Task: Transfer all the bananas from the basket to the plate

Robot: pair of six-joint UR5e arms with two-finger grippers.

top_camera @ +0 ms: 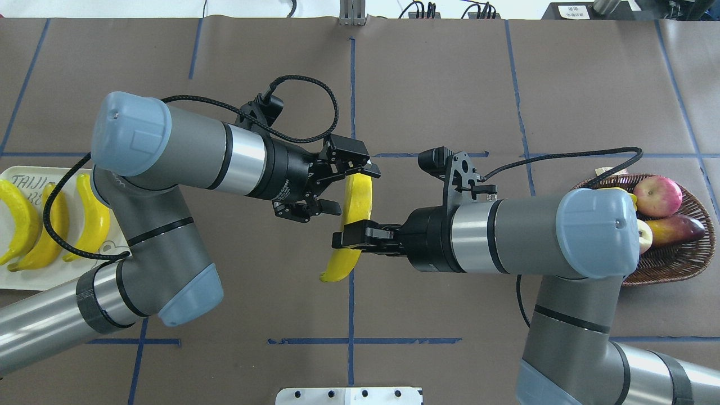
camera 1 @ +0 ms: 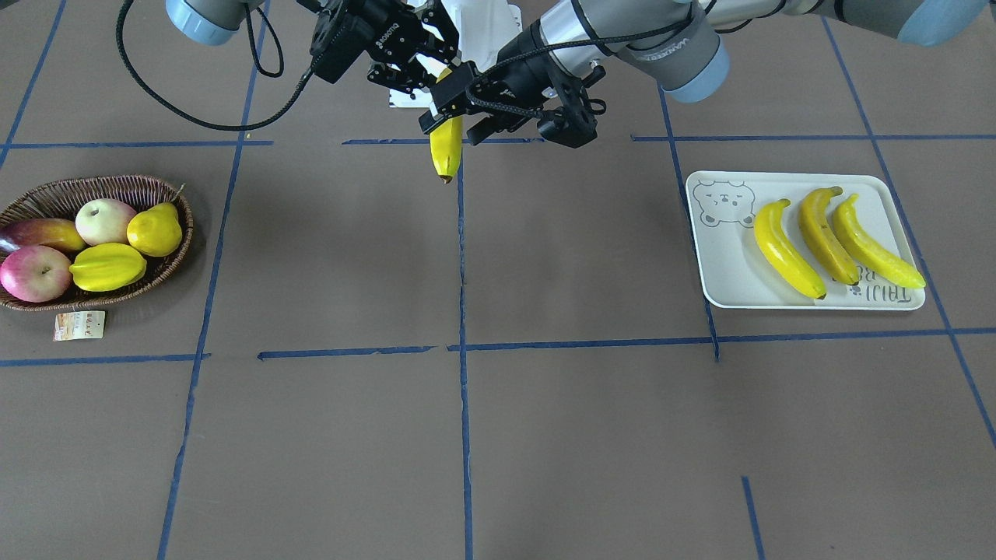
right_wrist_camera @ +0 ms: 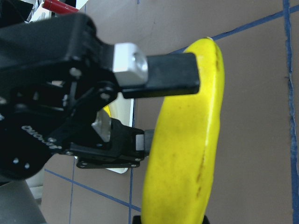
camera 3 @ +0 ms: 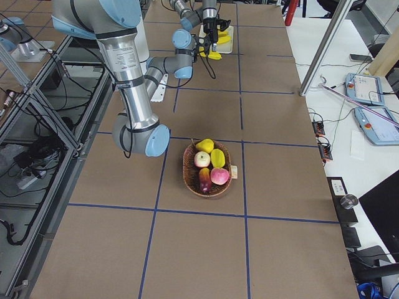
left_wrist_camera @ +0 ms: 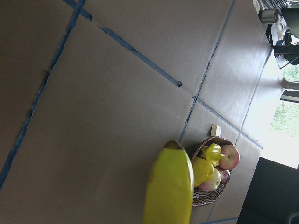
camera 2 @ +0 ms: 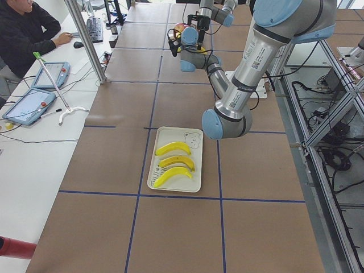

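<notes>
Front view: plate (camera 1: pixel 724 264), right of frame, bears three bananas (camera 1: pixel 818 233) side by side; basket (camera 1: pixel 117 183), left edge, holds mixed fruit (camera 1: pixel 105 222). Overhead view, centre: right gripper (top_camera: pixel 351 235) clamped on fourth banana (top_camera: pixel 360 197), clear of table (top_camera: pixel 450 84); left gripper (top_camera: pixel 351 189), jaws spread wide, flanks that banana's upper end.

The bench (camera 1: pixel 545 435) has a brown top with blue tape lines (camera 1: pixel 462 311) that make big squares. Next to it is a long white desk (camera 2: pixel 28 153) with two tablets (camera 2: pixel 28 105) and a keyboard (camera 2: pixel 94 28). A person (camera 2: pixel 23 34) sits there. Black cables (camera 2: pixel 335 156) lie on the floor.
</notes>
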